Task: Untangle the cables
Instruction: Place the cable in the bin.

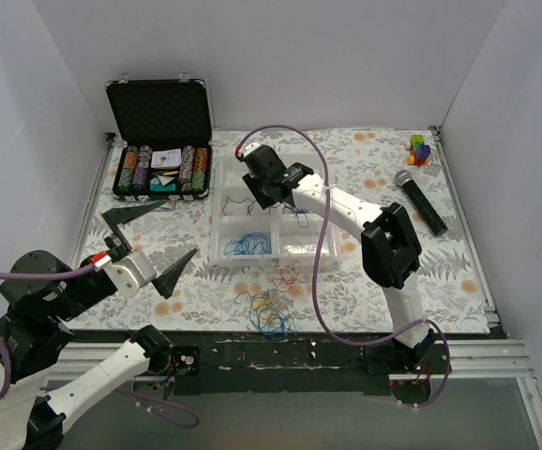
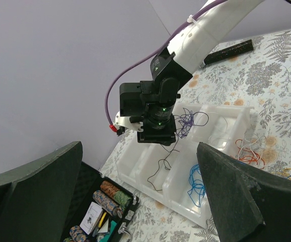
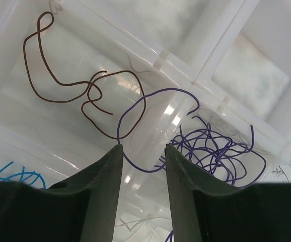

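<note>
Two places hold the cables [image 1: 271, 309]: a loose blue and yellow tangle and an orange-red and white one lie on the table [image 1: 459, 272] just in front of the white tray [image 1: 306, 249], and the others lie inside the tray. Blue strands [image 1: 246, 246] fill one near compartment, a brown wire [image 3: 60, 84] lies alone in another, and a purple bunch [image 3: 211, 151] sits beside it. The right gripper [image 3: 143, 148] hangs over the tray with its jaws a little apart, grasping nothing; one purple strand passes below the gap. The left gripper [image 1: 183, 227] is spread wide and empty, to the left of the tray.
</note>
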### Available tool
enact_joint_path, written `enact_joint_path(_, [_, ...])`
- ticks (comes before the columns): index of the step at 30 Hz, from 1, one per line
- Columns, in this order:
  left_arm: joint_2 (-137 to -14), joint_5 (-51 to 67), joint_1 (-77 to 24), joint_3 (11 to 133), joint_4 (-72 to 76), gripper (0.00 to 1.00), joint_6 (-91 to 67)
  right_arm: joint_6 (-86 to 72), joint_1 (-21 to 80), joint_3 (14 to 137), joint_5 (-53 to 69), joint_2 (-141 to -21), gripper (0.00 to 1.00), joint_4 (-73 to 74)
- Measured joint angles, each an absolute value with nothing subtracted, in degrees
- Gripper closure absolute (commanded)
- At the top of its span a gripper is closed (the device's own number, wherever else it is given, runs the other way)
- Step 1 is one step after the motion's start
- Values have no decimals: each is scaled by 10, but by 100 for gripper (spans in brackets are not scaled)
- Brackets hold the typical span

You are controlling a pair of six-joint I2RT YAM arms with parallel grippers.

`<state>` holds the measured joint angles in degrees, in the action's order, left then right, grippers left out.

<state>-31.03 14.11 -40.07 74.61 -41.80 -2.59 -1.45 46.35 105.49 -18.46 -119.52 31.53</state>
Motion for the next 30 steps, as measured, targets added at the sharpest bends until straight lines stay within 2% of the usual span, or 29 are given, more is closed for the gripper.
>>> enact_joint_path(12, [-310,141,-401,746,-418,2,-26,18,473,1033,-194,-1195,62,312])
enact_joint_path(19, [-310,141,-401,746,-418,2,-26,22,473,1033,-195,-1202,78,312])
enact_joint_path(26, [-310,140,-401,746,-418,2,-26,21,473,1033,-198,-1208,79,309])
enact_joint_path(30, [-310,140,-401,746,-418,2,-26,21,473,1033,-198,-1208,71,309])
